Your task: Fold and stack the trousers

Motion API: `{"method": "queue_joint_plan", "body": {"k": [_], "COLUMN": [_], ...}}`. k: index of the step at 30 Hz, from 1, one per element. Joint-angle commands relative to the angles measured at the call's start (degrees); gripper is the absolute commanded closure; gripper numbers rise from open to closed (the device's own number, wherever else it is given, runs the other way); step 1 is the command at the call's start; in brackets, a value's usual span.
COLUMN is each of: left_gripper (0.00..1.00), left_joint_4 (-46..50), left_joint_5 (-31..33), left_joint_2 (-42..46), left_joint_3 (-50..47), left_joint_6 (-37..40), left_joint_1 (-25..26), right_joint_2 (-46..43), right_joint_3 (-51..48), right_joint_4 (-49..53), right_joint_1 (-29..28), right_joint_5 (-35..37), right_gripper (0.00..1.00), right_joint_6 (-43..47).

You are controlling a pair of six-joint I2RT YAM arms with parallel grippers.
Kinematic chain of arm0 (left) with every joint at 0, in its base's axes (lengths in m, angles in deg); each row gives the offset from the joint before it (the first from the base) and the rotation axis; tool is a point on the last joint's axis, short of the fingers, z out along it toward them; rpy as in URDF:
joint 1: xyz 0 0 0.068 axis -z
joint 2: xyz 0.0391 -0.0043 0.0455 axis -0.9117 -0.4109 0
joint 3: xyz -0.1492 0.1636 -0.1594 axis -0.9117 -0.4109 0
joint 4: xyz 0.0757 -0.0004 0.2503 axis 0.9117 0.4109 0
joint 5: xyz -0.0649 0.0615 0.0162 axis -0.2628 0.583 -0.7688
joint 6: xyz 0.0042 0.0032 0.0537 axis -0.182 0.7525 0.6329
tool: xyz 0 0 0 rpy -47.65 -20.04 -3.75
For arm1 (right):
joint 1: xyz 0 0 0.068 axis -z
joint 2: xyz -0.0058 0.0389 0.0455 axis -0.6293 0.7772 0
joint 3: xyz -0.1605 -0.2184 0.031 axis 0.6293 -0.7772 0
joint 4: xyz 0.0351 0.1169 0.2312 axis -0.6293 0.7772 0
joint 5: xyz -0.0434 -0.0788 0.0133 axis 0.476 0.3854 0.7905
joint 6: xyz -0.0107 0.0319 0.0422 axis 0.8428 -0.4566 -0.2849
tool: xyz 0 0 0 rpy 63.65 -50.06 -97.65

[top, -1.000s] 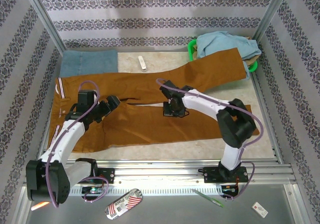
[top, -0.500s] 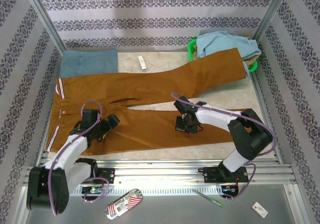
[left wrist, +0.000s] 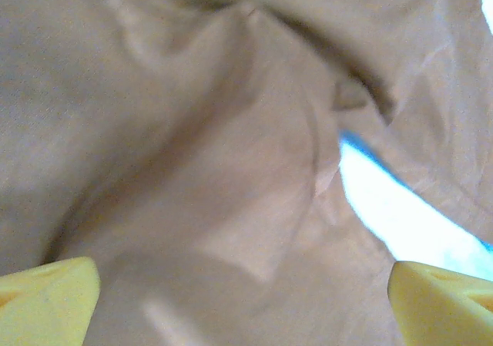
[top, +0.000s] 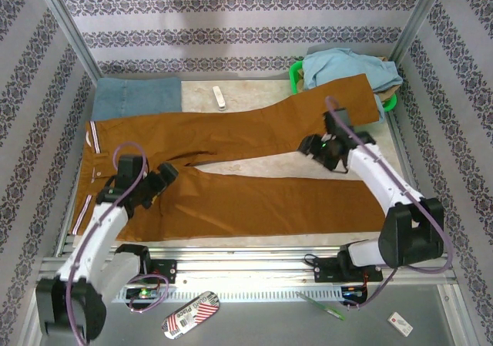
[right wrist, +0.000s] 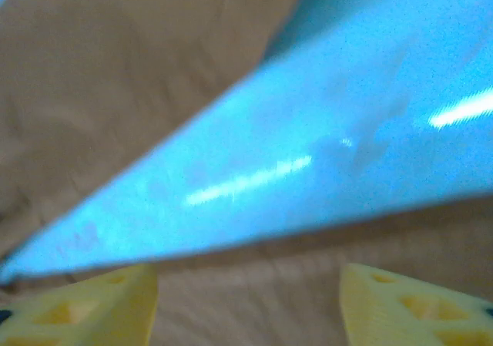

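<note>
Found trousers spread flat across counter, waistband by left edge, legs running right, upper leg reaching far-right corner. Logged left pincer just above crotch seam, released, gripping nothing. Logged right pincer over gap between legs toward right edge, released, clear of cloth.

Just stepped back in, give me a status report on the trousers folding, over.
Both open, empty: left gripper over crotch, right gripper over the gap between legs. Trousers flat, unfolded, legs splayed. Far cuff against green basket.
</note>
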Motion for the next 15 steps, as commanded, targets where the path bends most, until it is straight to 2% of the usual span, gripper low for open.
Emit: {"method": "queue_joint_plan", "body": {"k": [1, 6, 10, 12, 15], "left_gripper": [0.02, 0.02, 0.03, 0.03, 0.03], "left_joint_4": [-7.17, -12.8, -14.97, -15.19, -14.93], "left_joint_5": [1.44, 1.28, -0.88, -0.86, 0.3], "left_joint_2": [-9.46, -22.04, -26.03, -26.36, -25.67], "left_joint_3": [5.02, 11.55, 12.92, 12.66, 11.9], "left_joint_6": [2.54, 1.89, 0.76, 0.74, 0.8], "left_joint_1": [0.39, 0.39, 0.39, 0.39, 0.38], "right_joint_2": [7.66, 15.38, 19.39, 20.67, 22.67], "right_joint_3": [4.61, 8.58, 10.51, 10.31, 10.98], "right_joint_4": [-3.07, -7.95, -8.41, -9.79, -12.39], "right_joint_1": [4.52, 7.2, 7.37, 7.61, 8.01], "right_joint_5": [-3.29, -5.31, -6.35, -6.97, -8.07], "right_gripper": [0.32, 0.31, 0.39, 0.46, 0.67], "right_joint_6": [2.72, -0.06, -1.73, -2.23, -1.82]}}
